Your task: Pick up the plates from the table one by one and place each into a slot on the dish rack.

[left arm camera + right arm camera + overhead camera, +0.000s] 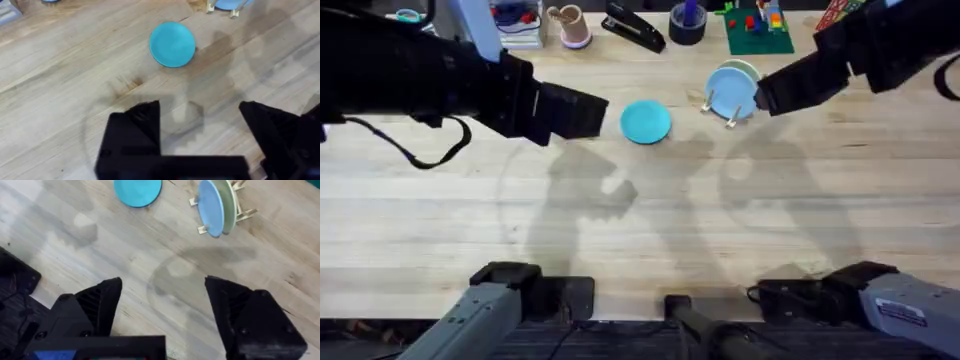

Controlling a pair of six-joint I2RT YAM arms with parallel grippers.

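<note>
turquoise plate (172, 44) flat on table (60, 75), pincer (200, 137) open

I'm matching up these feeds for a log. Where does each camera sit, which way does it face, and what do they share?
Overhead: above the arm bases, looking down and forward over the table; both arms show.
Left wrist: on the left arm, looking down at the turquoise plate; left tool open.
Right wrist: on the right arm, facing the dish rack holding two plates; right tool open.
Shared: all three show the turquoise plate and the rack.
</note>
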